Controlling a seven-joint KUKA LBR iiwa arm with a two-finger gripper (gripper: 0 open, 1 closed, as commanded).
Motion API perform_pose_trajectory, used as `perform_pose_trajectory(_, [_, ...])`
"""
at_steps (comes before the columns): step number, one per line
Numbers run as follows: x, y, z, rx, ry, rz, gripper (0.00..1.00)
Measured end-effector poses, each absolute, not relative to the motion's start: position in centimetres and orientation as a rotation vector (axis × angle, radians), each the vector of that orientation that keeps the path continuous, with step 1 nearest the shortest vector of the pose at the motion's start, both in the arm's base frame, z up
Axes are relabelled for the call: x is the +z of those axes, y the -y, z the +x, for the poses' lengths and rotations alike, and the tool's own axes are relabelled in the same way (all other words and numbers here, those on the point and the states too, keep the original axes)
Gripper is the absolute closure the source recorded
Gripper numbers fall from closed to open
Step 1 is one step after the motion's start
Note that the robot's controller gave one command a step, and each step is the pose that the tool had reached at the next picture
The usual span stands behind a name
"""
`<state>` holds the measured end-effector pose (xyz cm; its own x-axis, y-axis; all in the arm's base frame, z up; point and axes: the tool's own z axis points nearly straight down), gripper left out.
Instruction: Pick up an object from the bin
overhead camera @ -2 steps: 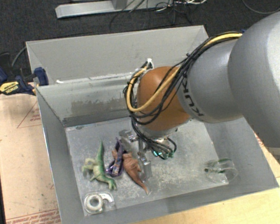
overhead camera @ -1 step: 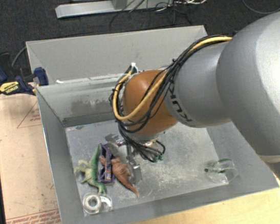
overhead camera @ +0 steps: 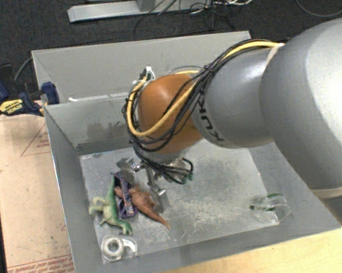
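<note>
Pick from the bin [overhead camera: 72, 197]: stage early, nothing lifted, as far as I can judge from where I stand. Tool [overhead camera: 157, 190]: low over the bin floor at the left-centre cluster, under the arm's orange cover [overhead camera: 162, 118] and looped cables [overhead camera: 135, 115]; whether it is spread or pressed together I cannot tell, and nothing shows pinched in it. Nearest thing: orange-brown toy dinosaur [overhead camera: 147, 206], small, slender, tapering to a pointed tail, lying flat on the floor just beside the tool. Touching it on the left: purple piece [overhead camera: 125, 199], then green toy dinosaur [overhead camera: 107, 210]. Near the front wall: silvery ring [overhead camera: 115, 248]. Well apart, front right: clear plastic piece [overhead camera: 269, 207]. Left to do: close on one thing, raise it clear of the bin
</note>
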<state>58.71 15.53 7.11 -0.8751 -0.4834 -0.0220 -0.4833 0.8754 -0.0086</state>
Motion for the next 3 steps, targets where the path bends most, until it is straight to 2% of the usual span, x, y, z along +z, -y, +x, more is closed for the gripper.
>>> perform_pose_trajectory(1, [7.2,-21.4,51.9,-0.001,-3.034,-0.663,0.0])
perform_pose_trajectory(2, [7.1,-18.4,52.6,-0.01,-2.834,-1.288,1.0])
perform_pose_trajectory(3, [7.0,-18.4,52.6,-0.008,-2.835,-1.29,1.0])
